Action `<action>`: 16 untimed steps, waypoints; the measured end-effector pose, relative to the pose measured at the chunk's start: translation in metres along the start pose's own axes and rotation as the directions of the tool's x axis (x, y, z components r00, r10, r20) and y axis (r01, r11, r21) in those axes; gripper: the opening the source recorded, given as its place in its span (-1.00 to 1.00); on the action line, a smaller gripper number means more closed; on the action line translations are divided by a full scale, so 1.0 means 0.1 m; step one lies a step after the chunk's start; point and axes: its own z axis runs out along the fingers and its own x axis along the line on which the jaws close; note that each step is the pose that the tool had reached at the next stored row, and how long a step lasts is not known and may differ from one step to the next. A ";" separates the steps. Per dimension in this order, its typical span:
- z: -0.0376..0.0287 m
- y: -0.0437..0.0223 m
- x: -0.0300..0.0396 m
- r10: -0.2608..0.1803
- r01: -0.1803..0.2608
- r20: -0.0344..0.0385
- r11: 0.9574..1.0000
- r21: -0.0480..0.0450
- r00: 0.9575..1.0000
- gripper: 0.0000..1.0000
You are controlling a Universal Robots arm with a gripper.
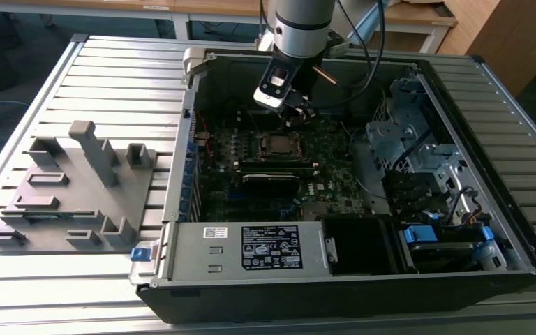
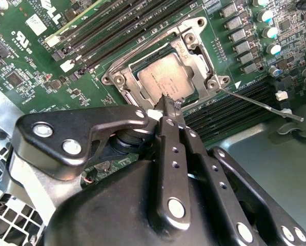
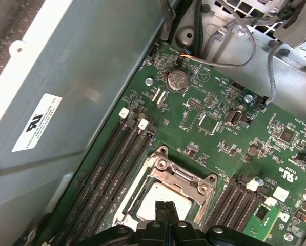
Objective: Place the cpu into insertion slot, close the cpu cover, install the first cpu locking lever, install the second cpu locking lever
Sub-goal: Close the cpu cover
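**Claw** [image 2: 170, 105]: black, two-fingered, fingers pressed together with nothing between them. In both wrist views [image 3: 165, 207] the joined tips sit over the near edge of the cpu; contact cannot be judged. In the exterior view the claw [image 1: 296, 115] hangs inside the open computer case [image 1: 491, 77].

**Cpu** [image 2: 163, 77]: dull silvery square, lying flat in the insertion slot [image 2: 117, 81] on the green circuit board [image 3: 219, 118].

**Cpu cover** [image 2: 198, 54]: silvery frame lying flat around the chip, which shows through its window.

**Lever** [image 2: 260, 105]: thin metal rod, standing free and slanting out from one socket corner over the black memory slots [image 2: 111, 31].

**Labels:**
- White sticker with dark print on the grey case wall [image 3: 37, 122].
- Black-and-white label on the power supply [image 1: 271, 246].
- Small white sticker on the board [image 2: 37, 23].
- White printed marks across the board.

**Other items:**
- Coin cell [image 3: 177, 80] on the board.
- Grey fixture block [image 1: 72, 188] on the slatted metal counter [image 1: 109, 70], on the exterior view's left of the case.
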 end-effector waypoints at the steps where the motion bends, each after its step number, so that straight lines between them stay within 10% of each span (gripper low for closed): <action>1: 0.000 0.000 0.000 0.000 0.000 0.000 1.000 0.000 1.000 -0.80; 16: 0.000 0.000 0.000 -0.097 0.097 -0.003 0.995 0.000 0.995 -0.80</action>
